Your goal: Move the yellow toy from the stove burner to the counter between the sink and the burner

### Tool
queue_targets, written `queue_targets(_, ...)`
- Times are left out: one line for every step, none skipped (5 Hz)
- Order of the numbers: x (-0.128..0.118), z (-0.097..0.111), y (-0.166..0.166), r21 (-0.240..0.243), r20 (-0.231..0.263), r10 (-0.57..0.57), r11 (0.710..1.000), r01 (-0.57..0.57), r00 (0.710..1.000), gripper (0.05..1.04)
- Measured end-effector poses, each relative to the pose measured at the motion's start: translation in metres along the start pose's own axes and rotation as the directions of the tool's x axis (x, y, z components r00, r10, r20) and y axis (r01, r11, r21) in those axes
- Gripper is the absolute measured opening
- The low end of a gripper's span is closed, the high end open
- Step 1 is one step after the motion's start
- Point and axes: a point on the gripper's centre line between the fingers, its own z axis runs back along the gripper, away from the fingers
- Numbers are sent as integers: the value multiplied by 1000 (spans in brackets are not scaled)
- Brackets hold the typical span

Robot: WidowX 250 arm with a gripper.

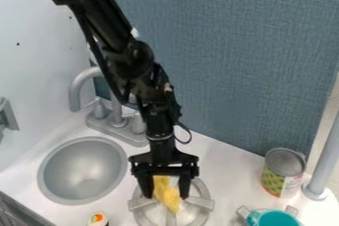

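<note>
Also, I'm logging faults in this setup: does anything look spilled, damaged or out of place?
One oddity: the yellow thing between the open fingers of the gripper is at the stove burner, with no pan under it. I see no spill or damage, and the can stands upright.

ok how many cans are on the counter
1: the can stands at the right, just left of the grey pole and behind the teal container.
</note>
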Motion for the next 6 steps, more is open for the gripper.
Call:
queue_targets(11, -9, -6, -37, 34, 72, 997, -71, 997, 1001)
queue_targets(19, -17, -8, -41, 32, 170, 985, -169, 985, 1001)
queue_targets(19, -28, -5, -3, -25, 198, 980, -198, 980, 942)
queue_targets(16, -32, -3, 2, -100, 122, 993, -122, 988, 671)
queue_targets(14, -28, 2, 37, -159, 73, 997, -67, 985, 394)
queue_targets(16, -24, 4, 54, -172, 16, 999, -7, 985, 185)
